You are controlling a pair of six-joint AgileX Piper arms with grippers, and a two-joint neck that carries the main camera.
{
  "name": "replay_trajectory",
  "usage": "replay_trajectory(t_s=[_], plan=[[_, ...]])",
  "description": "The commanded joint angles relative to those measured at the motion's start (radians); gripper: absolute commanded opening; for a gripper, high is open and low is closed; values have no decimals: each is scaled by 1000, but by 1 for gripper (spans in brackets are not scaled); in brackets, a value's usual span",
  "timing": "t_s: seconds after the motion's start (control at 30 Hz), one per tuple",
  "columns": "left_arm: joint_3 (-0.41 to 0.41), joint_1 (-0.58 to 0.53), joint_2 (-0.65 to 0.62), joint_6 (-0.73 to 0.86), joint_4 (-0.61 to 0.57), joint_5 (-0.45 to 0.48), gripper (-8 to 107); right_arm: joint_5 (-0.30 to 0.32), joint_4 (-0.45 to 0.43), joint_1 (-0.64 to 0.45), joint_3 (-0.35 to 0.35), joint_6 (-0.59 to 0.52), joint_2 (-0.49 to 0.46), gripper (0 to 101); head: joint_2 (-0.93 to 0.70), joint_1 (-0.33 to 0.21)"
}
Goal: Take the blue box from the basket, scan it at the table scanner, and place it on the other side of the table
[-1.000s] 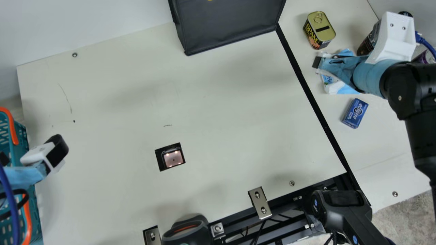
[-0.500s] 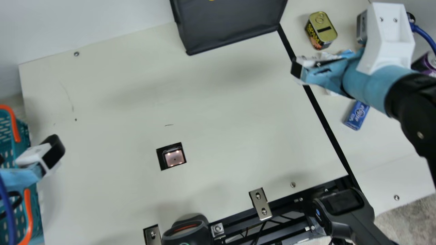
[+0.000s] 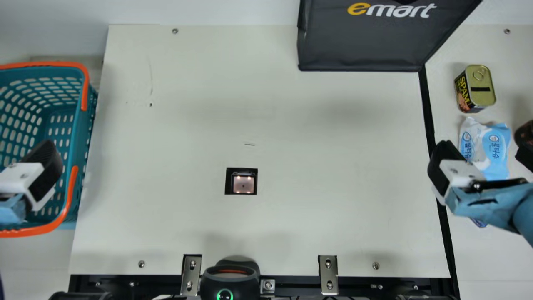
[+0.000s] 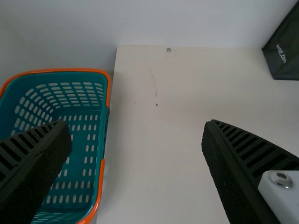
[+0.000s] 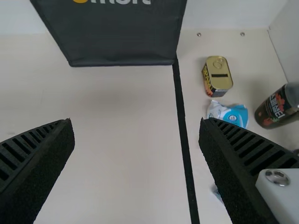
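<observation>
Left gripper (image 3: 41, 166) and right gripper (image 3: 485, 151) spread wide — lettering on black bag (image 3: 362, 46) (yellow and white), tin (image 3: 481, 85), wipes pack (image 3: 493, 146).

Scanner (image 3: 243, 184) set in table (image 3: 325, 208) | left of scanner: basket (image 3: 84, 129) | right and behind: bag (image 3: 362, 46), can (image 3: 483, 87) | right, slightly behind: packet (image 3: 495, 143), bottle (image 3: 526, 132) farther | right, slightly before: box (image 3: 479, 223)

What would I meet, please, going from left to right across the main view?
Teal basket with orange handles → table scanner → black bag → gold-topped tin → dark container at the right edge.
</observation>
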State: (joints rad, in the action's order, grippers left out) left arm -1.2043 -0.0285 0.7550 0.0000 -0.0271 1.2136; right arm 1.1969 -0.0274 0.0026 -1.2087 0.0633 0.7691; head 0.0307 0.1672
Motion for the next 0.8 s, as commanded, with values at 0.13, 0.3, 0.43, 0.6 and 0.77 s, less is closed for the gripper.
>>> replay_trajectory(t_s=[0.13, 0.3, 0.43, 0.6, 0.77], plan=[[0, 0, 0, 0, 0, 0, 90, 21, 17, 8, -10, -63, -28, 95, -3, -29], [0, 0, 0, 0, 0, 0, 90, 26, 15, 8, -10, -63, -30, 95, -3, -29], [0, 0, 0, 0, 0, 0, 90, 26, 14, 8, -10, -63, -32, 95, -3, -29], [0, 0, 0, 0, 0, 0, 90, 26, 14, 8, -10, -63, -32, 95, -3, -29], [0, 0, 0, 0, 0, 0, 90, 26, 14, 8, -10, -63, -32, 95, -3, -29]])
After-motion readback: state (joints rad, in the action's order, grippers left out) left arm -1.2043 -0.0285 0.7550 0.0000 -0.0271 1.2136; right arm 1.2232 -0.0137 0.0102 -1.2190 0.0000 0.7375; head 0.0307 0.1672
